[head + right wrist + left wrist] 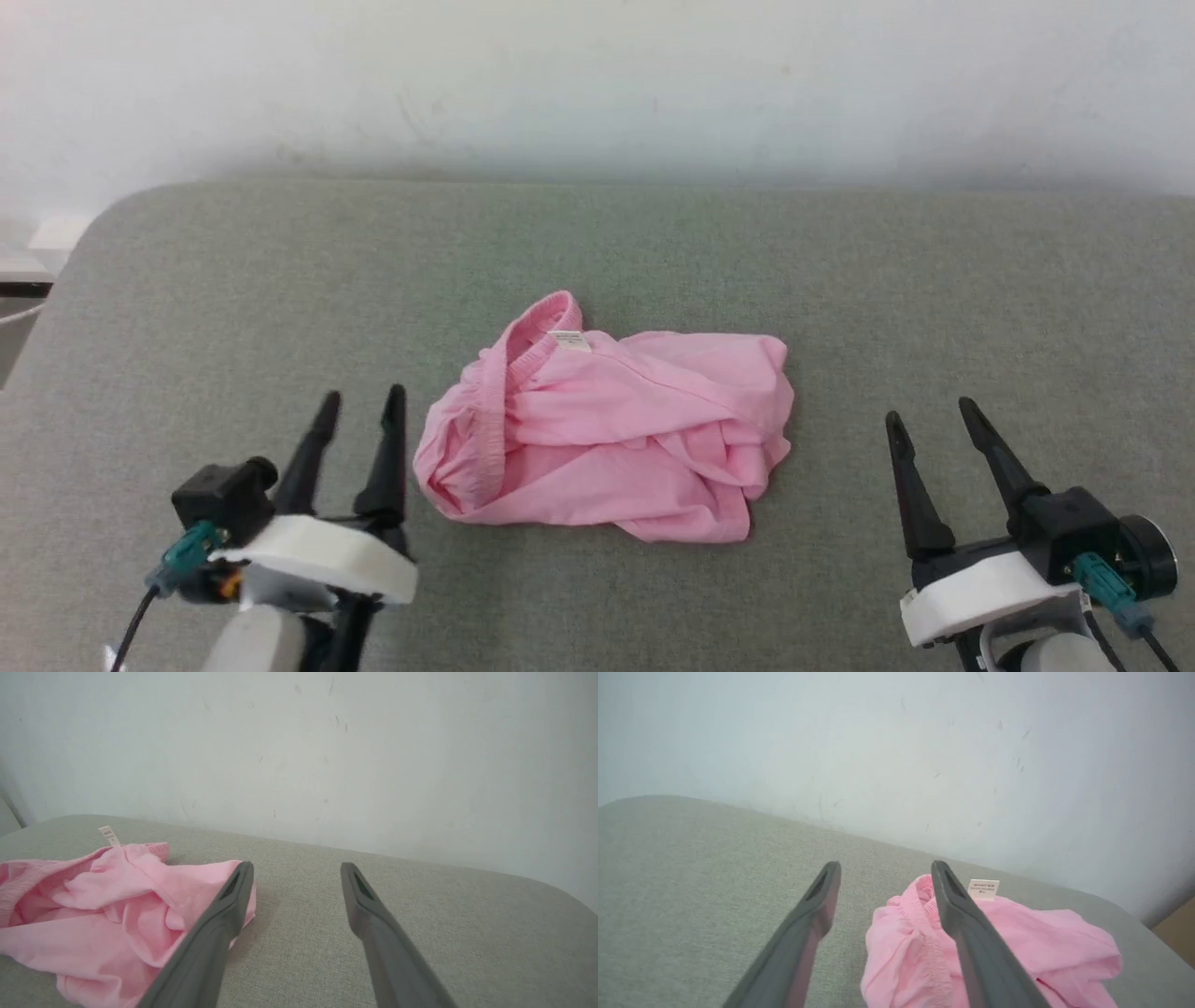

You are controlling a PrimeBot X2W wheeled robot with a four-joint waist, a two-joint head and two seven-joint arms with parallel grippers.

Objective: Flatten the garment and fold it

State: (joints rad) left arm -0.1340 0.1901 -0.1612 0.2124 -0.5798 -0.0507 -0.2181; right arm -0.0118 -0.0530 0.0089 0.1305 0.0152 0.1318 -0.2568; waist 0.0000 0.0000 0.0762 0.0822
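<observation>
One small white label tag is sewn inside the waistband of the pink shorts. It carries a few lines of tiny grey print, too small to read. The shorts lie crumpled in a heap on the grey fabric-covered surface, between the two grippers and touching neither of them. The gathered elastic waistband makes an open loop on the side toward the left gripper, and the label stands at its far end, beyond the fingertips.

The left gripper has its two dark fingers spread apart with nothing between them. The heap is just beside it, on its right. In the left wrist view its right finger passes in front of the pink cloth. The right gripper also has its fingers spread and holds nothing. The shorts are near it on its left, a little farther away than from the other gripper. Beyond both grippers rises a pale wall with some small marks.
</observation>
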